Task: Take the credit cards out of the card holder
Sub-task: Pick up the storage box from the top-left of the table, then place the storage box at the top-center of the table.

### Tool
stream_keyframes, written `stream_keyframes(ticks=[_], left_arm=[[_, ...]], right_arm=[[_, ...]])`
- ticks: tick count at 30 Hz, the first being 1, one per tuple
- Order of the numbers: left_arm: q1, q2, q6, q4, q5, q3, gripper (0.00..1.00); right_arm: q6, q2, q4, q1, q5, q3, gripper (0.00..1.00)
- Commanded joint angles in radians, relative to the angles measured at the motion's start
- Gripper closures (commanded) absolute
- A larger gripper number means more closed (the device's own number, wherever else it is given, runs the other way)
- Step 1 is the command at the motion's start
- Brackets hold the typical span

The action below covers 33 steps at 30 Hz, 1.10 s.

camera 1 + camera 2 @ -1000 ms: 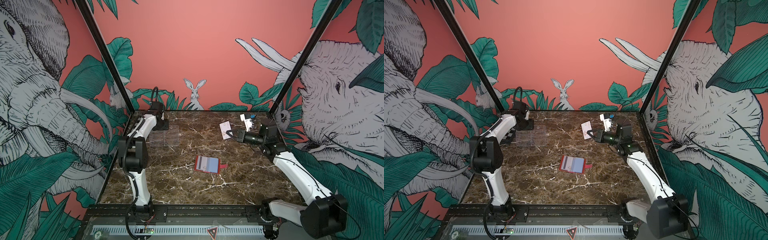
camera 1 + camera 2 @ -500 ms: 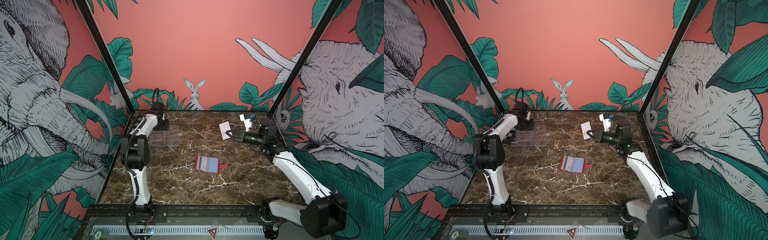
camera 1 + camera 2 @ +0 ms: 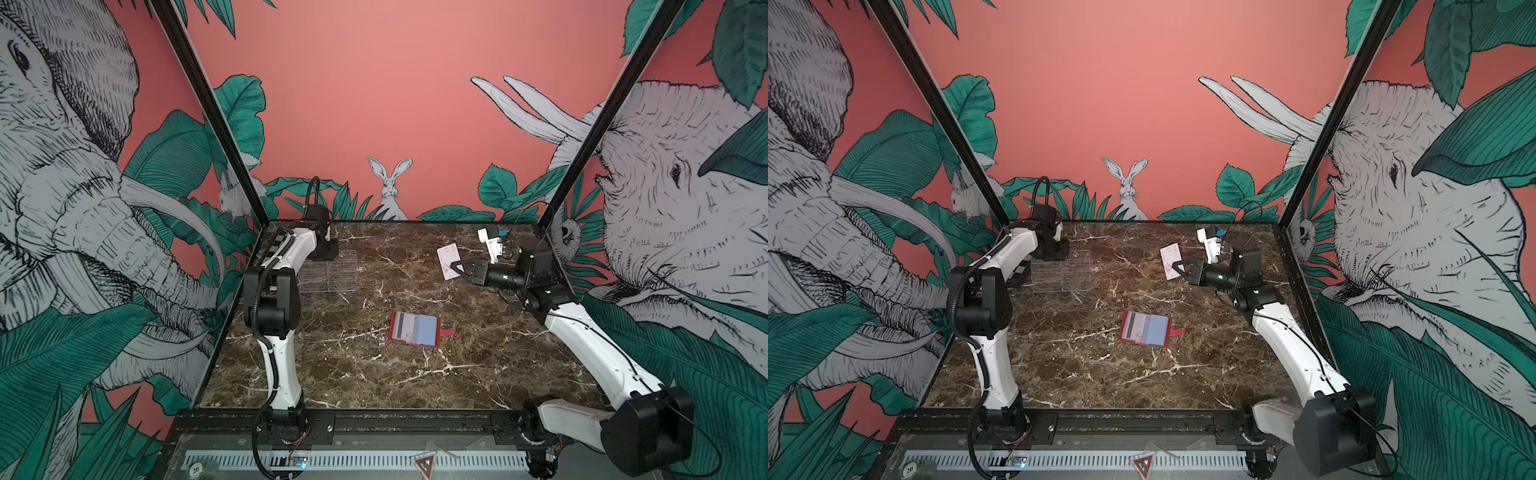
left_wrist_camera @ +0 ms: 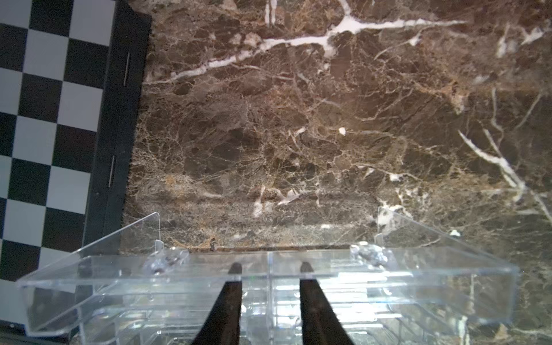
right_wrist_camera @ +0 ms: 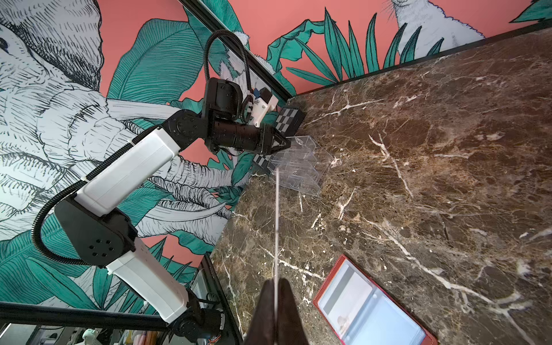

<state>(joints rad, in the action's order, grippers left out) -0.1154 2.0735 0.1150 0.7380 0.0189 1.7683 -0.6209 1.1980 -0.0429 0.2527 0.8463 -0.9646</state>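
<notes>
The red card holder (image 3: 414,328) (image 3: 1145,328) lies open on the marble mid-table. One credit card (image 3: 405,325) with a grey stripe sits in its left sleeve. My right gripper (image 3: 457,268) (image 5: 276,282) hovers at the back right, shut on another whitish credit card (image 3: 448,255) (image 3: 1170,259), which the right wrist view shows edge-on (image 5: 277,224). My left gripper (image 4: 270,267) (image 5: 286,143) is at the back left. Its jaws stand apart on either side of the centre divider of the clear acrylic rack (image 4: 418,268).
The clear tiered rack (image 3: 328,276) (image 3: 1063,276) stands at the back left. A black-and-white checkered board (image 4: 44,119) (image 5: 288,119) lies against the left wall beside it. Black frame posts rise at both back corners.
The left gripper's jaws have narrowed at the rack, and the left arm's elbow has shifted slightly. The right arm holds still with its card.
</notes>
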Motion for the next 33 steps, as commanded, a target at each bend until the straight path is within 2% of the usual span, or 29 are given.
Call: stream_keyframes(ticks=[1, 17, 25, 33], left_arm=[[-0.003, -0.006, 0.002, 0.022, -0.008, 0.014, 0.75], [-0.093, -0.114, 0.159, 0.052, 0.017, 0.009, 0.89], [-0.225, -0.115, 0.246, 0.084, 0.025, 0.055, 0.94], [-0.357, -0.057, 0.342, 0.111, 0.032, 0.137, 0.95]], right_arm=[[0.001, 0.002, 0.039, 0.005, 0.011, -0.016, 1.00], [0.009, -0.014, 0.029, 0.007, 0.000, 0.000, 1.00], [0.010, -0.021, 0.028, 0.008, -0.006, 0.010, 1.00], [0.017, -0.035, 0.029, 0.007, 0.002, 0.034, 1.00]])
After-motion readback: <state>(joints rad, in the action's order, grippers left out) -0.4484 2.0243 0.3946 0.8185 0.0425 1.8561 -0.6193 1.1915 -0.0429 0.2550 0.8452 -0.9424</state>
